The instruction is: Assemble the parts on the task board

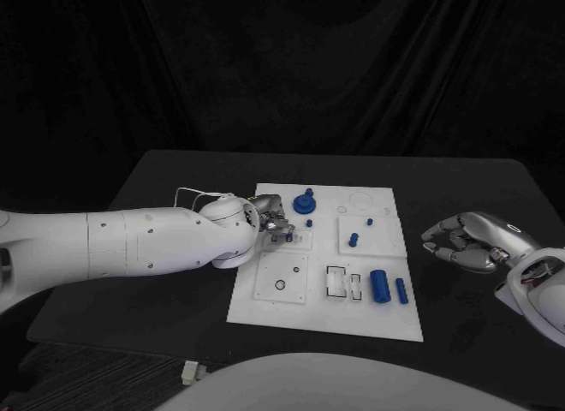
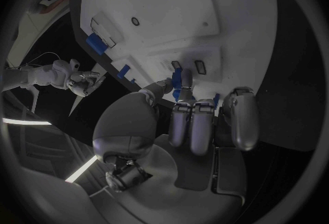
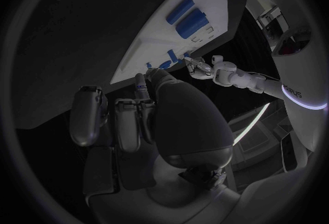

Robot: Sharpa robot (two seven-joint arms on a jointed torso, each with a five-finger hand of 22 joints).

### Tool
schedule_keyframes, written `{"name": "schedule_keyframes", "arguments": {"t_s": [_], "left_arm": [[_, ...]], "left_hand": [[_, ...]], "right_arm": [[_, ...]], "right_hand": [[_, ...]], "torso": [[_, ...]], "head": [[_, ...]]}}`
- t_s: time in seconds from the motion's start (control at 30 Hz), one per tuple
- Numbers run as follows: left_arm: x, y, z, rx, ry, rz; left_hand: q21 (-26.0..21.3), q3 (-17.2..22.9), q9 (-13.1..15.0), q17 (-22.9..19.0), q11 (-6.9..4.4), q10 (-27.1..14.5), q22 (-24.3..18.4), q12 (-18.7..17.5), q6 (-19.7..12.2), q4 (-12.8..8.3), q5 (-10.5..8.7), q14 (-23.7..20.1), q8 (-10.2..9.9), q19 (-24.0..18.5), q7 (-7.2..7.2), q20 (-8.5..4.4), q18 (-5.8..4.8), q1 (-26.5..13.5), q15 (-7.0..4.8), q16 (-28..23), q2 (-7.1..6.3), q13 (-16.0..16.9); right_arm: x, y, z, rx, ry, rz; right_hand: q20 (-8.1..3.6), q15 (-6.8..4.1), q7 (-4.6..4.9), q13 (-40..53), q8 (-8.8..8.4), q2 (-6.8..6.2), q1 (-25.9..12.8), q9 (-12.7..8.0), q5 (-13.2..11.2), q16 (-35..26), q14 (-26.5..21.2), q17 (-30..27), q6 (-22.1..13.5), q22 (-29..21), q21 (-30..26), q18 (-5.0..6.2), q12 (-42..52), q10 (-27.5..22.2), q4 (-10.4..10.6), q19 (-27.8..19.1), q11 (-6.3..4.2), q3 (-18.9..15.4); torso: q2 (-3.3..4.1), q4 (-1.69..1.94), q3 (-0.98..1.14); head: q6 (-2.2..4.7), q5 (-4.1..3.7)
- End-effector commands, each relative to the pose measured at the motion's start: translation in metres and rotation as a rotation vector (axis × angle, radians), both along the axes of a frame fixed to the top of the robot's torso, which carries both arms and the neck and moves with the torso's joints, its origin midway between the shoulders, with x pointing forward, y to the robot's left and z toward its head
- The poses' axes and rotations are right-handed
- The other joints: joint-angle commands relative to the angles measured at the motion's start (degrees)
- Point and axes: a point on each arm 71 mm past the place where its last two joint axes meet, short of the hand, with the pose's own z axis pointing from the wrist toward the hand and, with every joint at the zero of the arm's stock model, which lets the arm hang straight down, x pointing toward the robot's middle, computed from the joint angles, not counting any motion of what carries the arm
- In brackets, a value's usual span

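Fingers [image 1: 276, 224] of our left hand [image 1: 264, 221] bunch over the left middle of the task board [image 1: 329, 301], tips down near a small blue part [image 1: 308, 223]. From the head view we can't tell whether they pinch anything. Our guess: the hand sits there to seat a piece in a slot. Rel. to the board, the blue knob part [image 1: 305, 204] stands near the far edge, a blue peg [image 1: 354, 238] sits right of centre, and the big blue cylinder [image 1: 380, 286] w/ a slimmer blue bar [image 1: 401, 291] beside it lies near the front right corner, prob. parked till needed. Our right hand [image 1: 466, 242] hangs off the board's right edge, well apart, fingers curled in, nothing seen in them; we judge it's waiting out of the way.

Left wrist view: the left hand [image 2: 199, 119] holds a slim blue part [image 2: 177, 78] between thumb and a finger, upright, its tip at the board [image 2: 233, 10] just beside two small rectangular slots [image 2: 187, 65]. Other fingers [image 2: 192, 125] lie narrow, side by side. The upright hold suits a straight push-in.

Right wrist view: right hand [image 3: 137, 119] w/ fingers [image 3: 89, 117] folded in, empty as far as we see; board [image 3: 178, 43] and left hand [image 3: 200, 66] beyond.
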Motion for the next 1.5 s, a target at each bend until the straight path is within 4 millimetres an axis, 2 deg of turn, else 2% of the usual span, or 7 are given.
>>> {"name": "schedule_keyframes", "arguments": {"t_s": [0.03, 0.5, 0.93, 1.5], "left_arm": [[-0.0065, -0.0012, -0.0093, 0.015, 0.046, -0.024], [-0.011, -0.0018, -0.0091, 0.0, 0.045, -0.037], [-0.0117, 0.0014, -0.0103, 0.011, 0.059, -0.038], [-0.0143, 0.004, -0.0103, 0.017, 0.071, -0.039]], "left_hand": [[-0.3, -0.1, 0.0, 15.1, -0.35, 6.0, 10.9, 0.2, 0.3, 0.4, -0.09, 6.0, 0.4, 0.1, -0.5, 0.02, 1.02, 0.2, -0.39, 0.2, 0.6, 14.9], [-0.3, 0.0, 0.1, 15.1, -0.4, 6.0, 10.9, 0.2, 0.3, 0.4, -0.07, 6.0, 0.5, 0.1, -0.57, 0.0, 1.02, 0.3, -0.41, 0.2, 0.5, 14.9], [-0.3, 0.0, 0.2, 15.1, -0.43, 6.0, 10.9, 0.2, 0.4, 0.4, -0.05, 6.0, 0.5, 0.1, -0.6, -0.01, 1.02, 0.4, -0.43, 0.2, 0.43, 14.9], [-0.4, -0.1, 0.2, 15.1, -0.44, 6.0, 10.8, 0.2, 0.4, 0.5, -0.08, 6.0, 0.6, 0.1, -0.59, -0.03, 1.04, 0.3, -0.45, 0.2, 0.38, 14.9]], "right_arm": [[-0.0005, -0.001, -0.0009, -0.007, 0.002, -0.012], [-0.0007, -0.0015, -0.0021, -0.01, 0.007, -0.015], [-0.0008, -0.0018, -0.0031, -0.011, 0.01, -0.016], [-0.0009, -0.002, -0.004, -0.013, 0.013, -0.018]], "right_hand": [[0.14, -0.05, 0.05, 7.5, -0.19, -0.26, 0.0, 0.0, 0.2, -0.3, 5.2, 12.3, 0.1, 10.2, -0.2, 0.45, -0.3, 1.0, 0.0, -0.4, 0.09, 0.2], [0.14, -0.05, 0.05, 7.5, -0.19, -0.26, 0.0, 0.0, 0.2, -0.3, 5.2, 12.3, 0.1, 10.2, -0.2, 0.45, -0.3, 1.0, 0.0, -0.4, 0.09, 0.2], [0.15, -0.02, 0.03, 7.4, -0.13, -0.27, -0.1, 0.0, 0.2, -0.3, 5.2, 12.2, 0.2, 10.2, -0.2, 0.45, -0.3, 1.0, 0.0, -0.4, 0.11, 0.4], [0.16, -0.02, 0.02, 7.4, -0.12, -0.22, 0.0, 0.0, 0.2, -0.3, 5.2, 12.2, 0.3, 10.2, -0.3, 0.46, -0.3, 1.0, -0.1, -0.4, 0.12, 0.5]], "torso": [[-0.01, -0.01, 0.0], [-0.02, -0.08, -0.05], [-0.03, -0.04, 0.01], [0.0, -0.03, 0.0]], "head": [[-0.01, 0.06], [-0.01, 0.05], [-0.01, -0.12], [-0.01, 0.06]]}}
